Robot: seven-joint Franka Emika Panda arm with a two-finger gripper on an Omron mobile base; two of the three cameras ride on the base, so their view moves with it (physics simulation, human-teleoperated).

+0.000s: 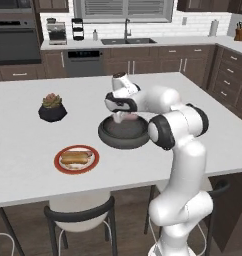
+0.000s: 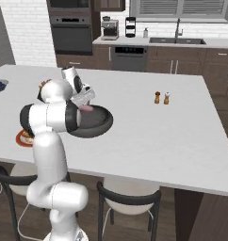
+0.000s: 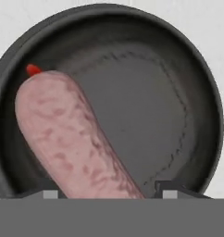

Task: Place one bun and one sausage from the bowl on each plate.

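Sausage pickup under way: from the left base, the white arm's hand dips into the wide dark grey bowl on the pale table; the red-rimmed white plate already carries food. Right base: same dip. Hand camera: fingers straddle the pinkish sausage, seemingly clamped. Next, I'd judge: lift, carry to a plate.

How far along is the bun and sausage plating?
Partly done. The red-rimmed plate already carries a bun, possibly a sausage too; too small to tell. In hand: the end effector is down in the dark bowl, its fingertips straddling a sausage; a firm grip isn't clear yet. Left: getting that sausage onto a plate.
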